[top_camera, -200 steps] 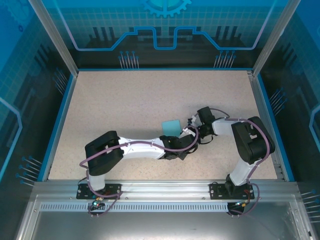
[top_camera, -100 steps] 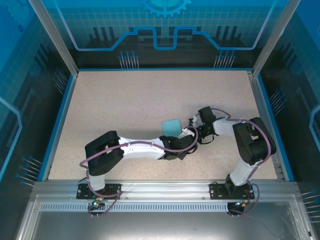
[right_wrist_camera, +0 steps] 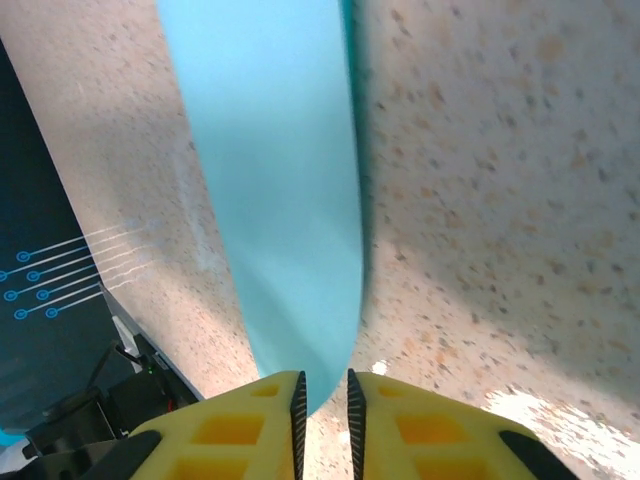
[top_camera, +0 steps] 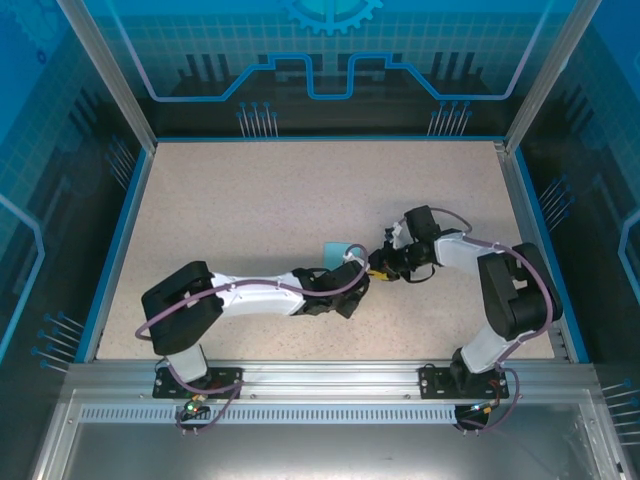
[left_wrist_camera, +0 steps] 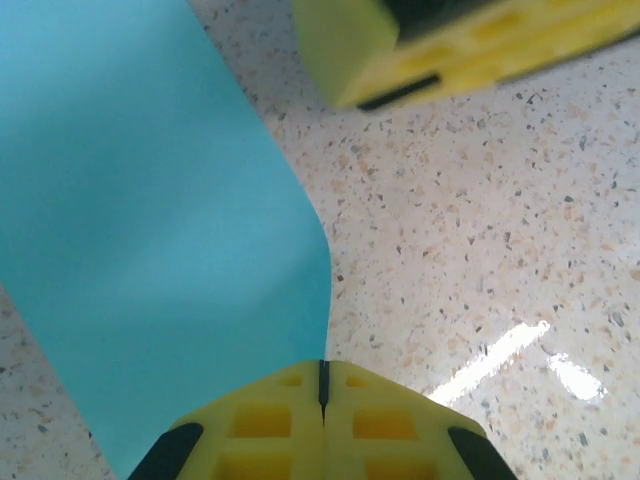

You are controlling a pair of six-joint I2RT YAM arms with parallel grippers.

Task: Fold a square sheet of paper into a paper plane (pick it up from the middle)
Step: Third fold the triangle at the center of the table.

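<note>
The square sheet of paper (left_wrist_camera: 150,220) is plain turquoise and bends up off the speckled table (left_wrist_camera: 480,250). My left gripper (left_wrist_camera: 322,365) is shut, and the sheet's near edge runs into the seam between its yellow fingers. In the right wrist view the paper (right_wrist_camera: 280,180) rises as a curved strip. Its rounded end sits in the narrow gap of my right gripper (right_wrist_camera: 323,378), which is slightly open, with table showing beside the paper. From above, the left gripper (top_camera: 356,278) and the right gripper (top_camera: 385,264) meet just below the paper (top_camera: 338,250).
A yellow finger (left_wrist_camera: 450,50) of the right gripper hangs close beside the sheet in the left wrist view. Blue rails and aluminium posts (top_camera: 530,90) wall the table (top_camera: 250,190). Bare tabletop stretches to the back and left.
The left gripper has shut on the paper's edge and its arm has shifted left and lower. The right gripper's jaws have parted a little and its wrist has moved slightly back.
</note>
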